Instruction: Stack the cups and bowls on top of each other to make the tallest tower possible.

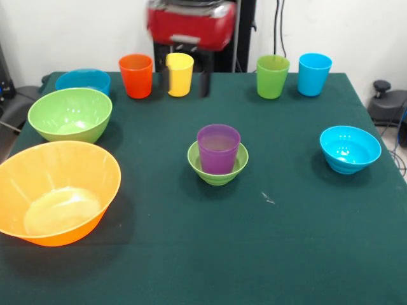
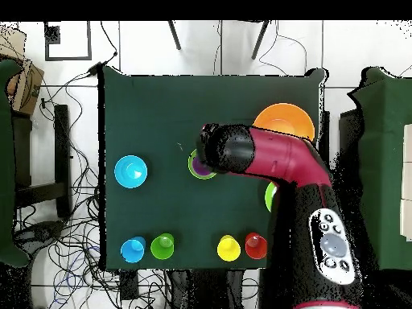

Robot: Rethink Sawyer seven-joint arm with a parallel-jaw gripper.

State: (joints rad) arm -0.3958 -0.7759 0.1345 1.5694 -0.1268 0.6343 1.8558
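The hand [image 1: 186, 86] hangs blurred high over mid-table, its 2 fingers spread, gripping nothing. At the counter's [image 1: 286, 222] middle, the purple cup [image 1: 218, 148] stands upright in the small green bowl [image 1: 217, 170].

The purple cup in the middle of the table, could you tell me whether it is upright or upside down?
Upright: the purple cup stands inside the small green bowl, open mouth upward.

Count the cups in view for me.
5: orange cup, yellow cup, green cup and light blue cup along one edge; purple cup in the small green bowl, mid-table.
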